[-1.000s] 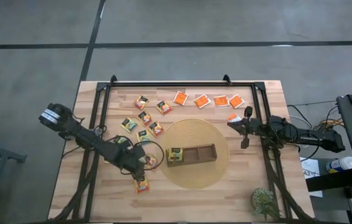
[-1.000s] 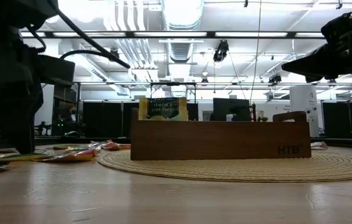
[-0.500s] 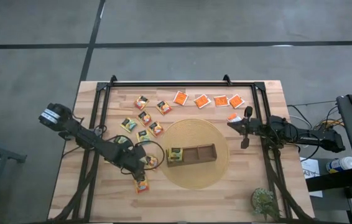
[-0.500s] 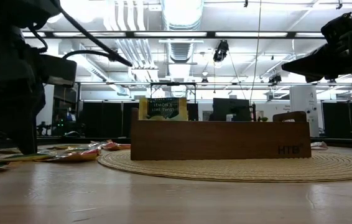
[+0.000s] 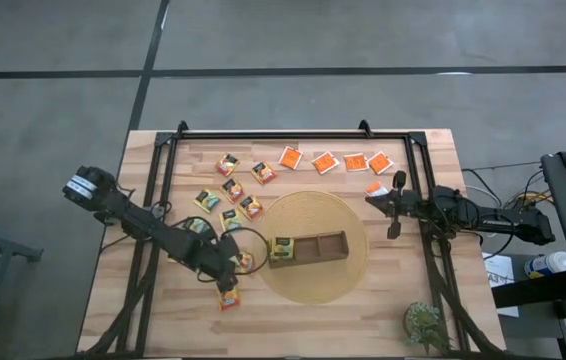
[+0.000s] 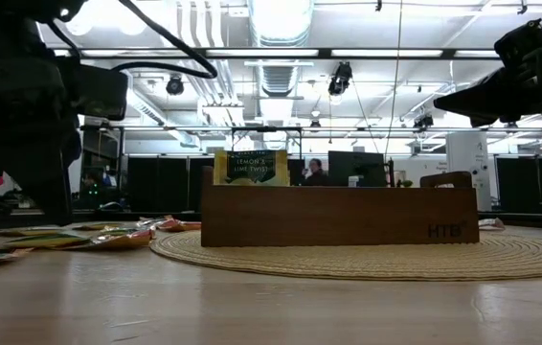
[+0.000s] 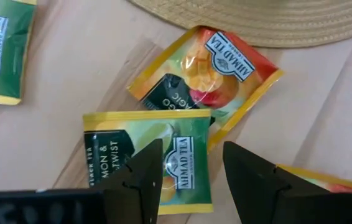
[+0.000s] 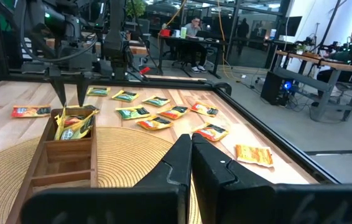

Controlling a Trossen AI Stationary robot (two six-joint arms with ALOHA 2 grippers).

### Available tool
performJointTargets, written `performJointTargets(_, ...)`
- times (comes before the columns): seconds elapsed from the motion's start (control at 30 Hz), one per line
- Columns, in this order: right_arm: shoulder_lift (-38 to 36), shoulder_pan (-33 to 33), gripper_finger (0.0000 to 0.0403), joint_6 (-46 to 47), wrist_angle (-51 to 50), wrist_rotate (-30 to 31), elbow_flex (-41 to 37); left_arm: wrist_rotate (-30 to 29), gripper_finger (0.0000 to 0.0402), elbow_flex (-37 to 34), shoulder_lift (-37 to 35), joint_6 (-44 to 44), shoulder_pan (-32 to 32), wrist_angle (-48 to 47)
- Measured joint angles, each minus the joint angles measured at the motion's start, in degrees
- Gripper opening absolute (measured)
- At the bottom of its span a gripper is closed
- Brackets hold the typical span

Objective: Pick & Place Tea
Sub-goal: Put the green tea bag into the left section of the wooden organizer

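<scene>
Left side of the desk, your left claw sits low over the loose sachets just off the mat's edge. Its fingers stand apart and hold nothing; through the wrist camera they straddle a green-and-yellow lemon sachet lying flat on the wood, overlapping a yellow-orange mango sachet. The spread reads as set for a pinch on the lemon one, probably because it lies on top and is free to lift.

Behind that, toward the far edge, more tea sachets lie scattered flat and apart from one another, and another lies near the front edge. A row of four bright orange ones runs along the far side, with one more just by the right arm.

Centre: a round woven mat carries the wooden tray. Its left compartment holds sachets stood on edge, lemon label facing the low camera; the middle and right compartments look bare from above. Judged from that, sorting has only begun.

Right: your right claw hangs clear of the desk beside the mat, fingers pressed together, nothing in them. It seems parked out of the way while the left works.

Surface is pale wood planking inside a black frame. A small plant stands at the front right corner. Beyond the desk is an open workshop with ceiling lights, monitors, and people seated at benches.
</scene>
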Motion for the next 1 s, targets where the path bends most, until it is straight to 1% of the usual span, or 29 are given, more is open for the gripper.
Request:
performJointTargets(0.17, 0.0, 0.0, 0.0009, 0.0, 0.0, 0.0, 0.0, 0.0, 0.0161, -1.8, 1.7, -0.1, 0.0, 4.4)
performJointTargets(0.43, 0.0, 0.0, 0.0008, 0.0, 0.0, 0.0, 0.0, -0.6, 0.0155, -2.0, 4.5, 0.2, 0.0, 5.4)
performJointTargets(0.5, 0.0, 0.0, 0.0009, 0.0, 0.0, 0.0, 0.0, -0.7, 0.0142, -2.0, 4.5, 0.8, 0.0, 5.2)
performJointTargets(0.57, 0.0, 0.0, 0.0009, 0.0, 0.0, 0.0, 0.0, -0.7, 0.0118, -2.0, 4.5, 1.4, 0.0, 5.1)
performJointTargets(0.73, 0.0, 0.0, 0.0008, 0.0, 0.0, 0.0, 0.0, -0.4, 0.0026, -2.0, 4.3, 2.0, 0.0, 5.2)
performJointTargets(0.77, 0.0, 0.0, 0.0008, 0.0, 0.0, 0.0, 0.0, -0.4, 0.0016, -2.1, 4.2, 2.4, 0.0, 5.2)
performJointTargets(1.0, 0.0, 0.0, 0.0009, 0.0, 0.0, 0.0, 0.0, 0.5, 0.0005, -0.7, 3.2, 5.1, 0.0, 3.7)
